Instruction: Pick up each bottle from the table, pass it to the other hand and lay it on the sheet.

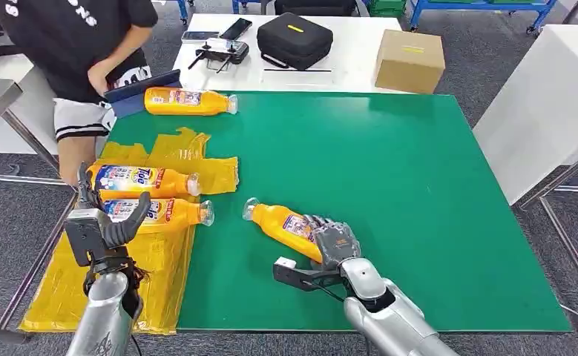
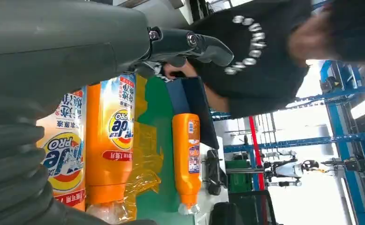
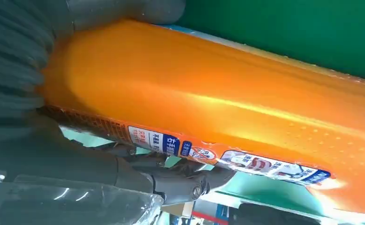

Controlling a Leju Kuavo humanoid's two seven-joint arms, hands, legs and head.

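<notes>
Right hand (image 1: 335, 242) grips the orange bottle (image 1: 284, 226) right of the yellow sheet (image 1: 156, 259), apparently for the handover. Left hand (image 1: 96, 219) hovers over the sheet's two bottles, fingers apart, holding nothing.

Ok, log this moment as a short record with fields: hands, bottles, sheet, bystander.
right hand: right hand grips the base end of an orange bottle lying on the green mat, cap pointing toward the sheet
left hand: left hand holds nothing, raised over the sheet's near bottles
bottles on sheet: two, side by side on the yellow sheet
bottle waiting: one at the mat's far edge
bystander: a person at the far left corner
</notes>
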